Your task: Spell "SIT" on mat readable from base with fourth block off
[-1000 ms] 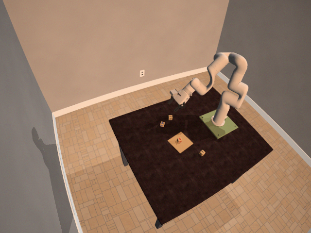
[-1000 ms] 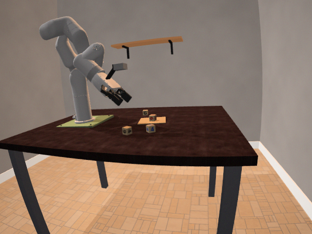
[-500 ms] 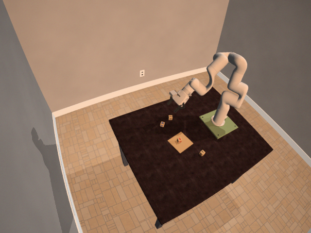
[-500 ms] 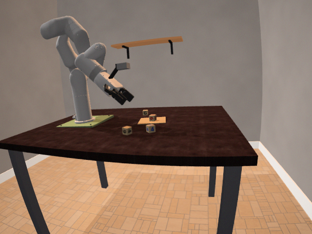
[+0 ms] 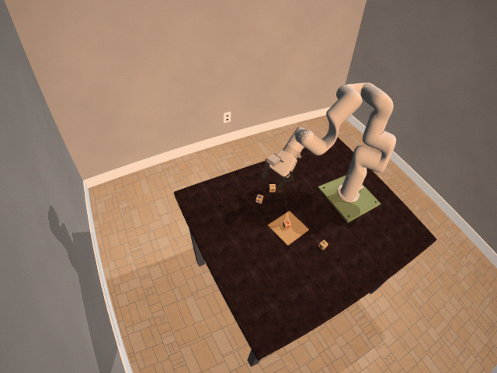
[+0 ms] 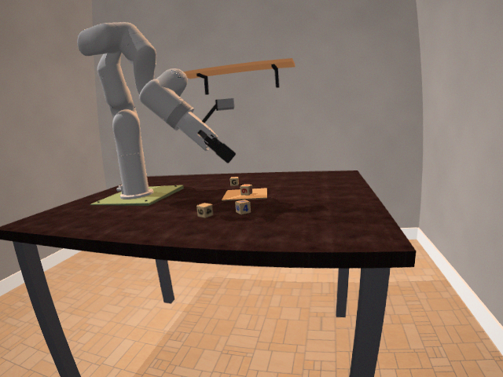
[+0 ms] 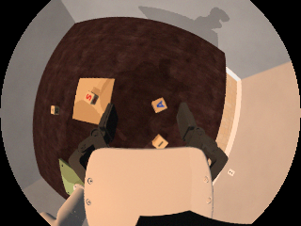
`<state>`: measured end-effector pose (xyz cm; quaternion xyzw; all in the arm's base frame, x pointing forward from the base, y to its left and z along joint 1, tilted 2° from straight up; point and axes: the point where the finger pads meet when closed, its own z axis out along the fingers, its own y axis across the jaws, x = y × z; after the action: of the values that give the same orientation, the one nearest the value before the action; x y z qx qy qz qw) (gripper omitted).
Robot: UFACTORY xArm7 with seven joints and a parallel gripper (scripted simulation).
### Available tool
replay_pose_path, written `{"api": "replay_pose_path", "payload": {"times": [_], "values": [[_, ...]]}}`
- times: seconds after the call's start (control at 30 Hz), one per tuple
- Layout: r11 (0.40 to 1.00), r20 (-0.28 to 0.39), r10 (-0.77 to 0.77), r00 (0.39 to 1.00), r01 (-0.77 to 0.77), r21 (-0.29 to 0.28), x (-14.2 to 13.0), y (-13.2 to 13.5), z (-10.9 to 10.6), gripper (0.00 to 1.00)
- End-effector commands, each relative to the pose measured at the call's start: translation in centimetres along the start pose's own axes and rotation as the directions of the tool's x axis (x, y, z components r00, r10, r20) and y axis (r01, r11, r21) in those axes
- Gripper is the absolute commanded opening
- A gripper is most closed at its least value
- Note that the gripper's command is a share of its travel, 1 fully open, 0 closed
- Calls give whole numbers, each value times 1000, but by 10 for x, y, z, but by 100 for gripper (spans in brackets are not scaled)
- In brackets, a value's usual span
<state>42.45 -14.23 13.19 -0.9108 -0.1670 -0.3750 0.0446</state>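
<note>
We see the claw (image 5: 274,181) (image 6: 221,149) (image 7: 147,110) spread wide above the table (image 5: 304,289) (image 6: 317,227) (image 7: 136,52), nothing pinched. Near it in our wrist view lie the I block (image 5: 272,187) (image 6: 204,210) (image 7: 160,141), its lower edge hidden by the gripper's housing, and the A block (image 5: 259,198) (image 6: 243,207) (image 7: 159,104). Farther out, the S block (image 5: 286,224) (image 6: 245,189) (image 7: 91,97) sits on the mat (image 5: 289,238) (image 6: 259,195) (image 7: 85,110); beyond, off it, is a fourth block (image 5: 323,245) (image 6: 233,181) (image 7: 55,110), whose top we can't read surely.

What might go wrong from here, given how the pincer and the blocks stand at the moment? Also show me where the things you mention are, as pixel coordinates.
The open pincer (image 5: 276,179) (image 6: 227,155) (image 7: 147,110) could knock the A block (image 5: 259,198) (image 6: 243,207) (image 7: 159,104) while reaching for the I block (image 5: 272,187) (image 6: 204,210) (image 7: 160,141), as they lie close together. Placing a neighbour might nudge the S block (image 5: 286,224) (image 6: 245,189) (image 7: 91,97), already near the middle of the small mat (image 5: 297,230) (image 6: 259,195) (image 7: 85,113).
</note>
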Motion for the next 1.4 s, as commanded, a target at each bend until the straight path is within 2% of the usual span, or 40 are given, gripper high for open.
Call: {"api": "replay_pose_path", "payload": {"times": [0.0, 0.07, 0.1, 0.5, 0.57, 0.9, 0.97, 1.03, 1.07, 1.33, 1.37], "values": [[1000, -2, -3, 1000, 3, 1, 2, 1, 0, 100], [1000, -2, -3, 1000, 3, 1, 2, 1, 0, 100], [997, 6, -55, 998, 54, 48, 11, -10, 9, 100], [997, 6, -55, 998, 54, 48, 11, -10, 9, 100], [978, 26, -158, 987, 153, 140, 26, -33, 24, 100], [975, 29, -172, 985, 165, 151, 27, -37, 26, 100], [937, 53, -275, 960, 255, 240, 37, -61, 38, 100], [937, 53, -275, 960, 255, 240, 37, -61, 38, 100], [925, 59, -300, 952, 276, 261, 39, -67, 40, 100], [925, 59, -300, 952, 276, 261, 39, -67, 40, 100], [891, 77, -367, 927, 327, 315, 42, -82, 45, 100]]}}
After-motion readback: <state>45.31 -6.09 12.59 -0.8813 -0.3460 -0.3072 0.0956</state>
